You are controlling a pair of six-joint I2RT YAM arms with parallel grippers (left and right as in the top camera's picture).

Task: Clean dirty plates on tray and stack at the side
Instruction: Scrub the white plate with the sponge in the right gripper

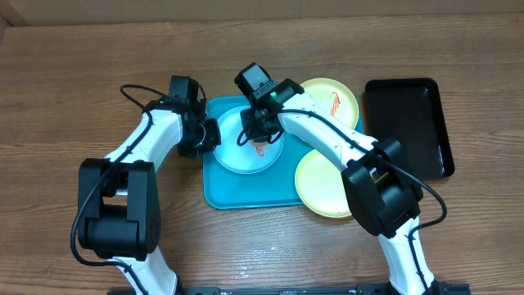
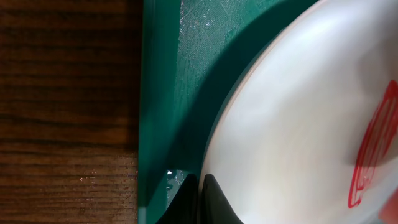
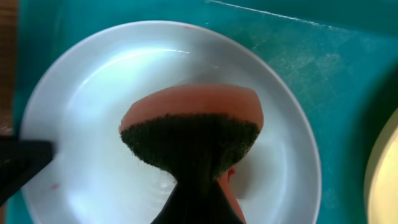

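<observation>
No text, label, brand, number or sign can be read in any of the views. The only markings to be found are red-orange lines drawn on the white plate [image 1: 235,157] and on the yellow plate [image 1: 321,95]. They are seen as looped scribbles, and no letters or digits can be made out in them, not even in the left wrist view, where the lines on the white plate are shown closest.

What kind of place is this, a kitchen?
Probably a robot practice table, not a real kitchen: a wooden table, a white plate on a turquoise tray, and a sponge held by the right arm.
</observation>
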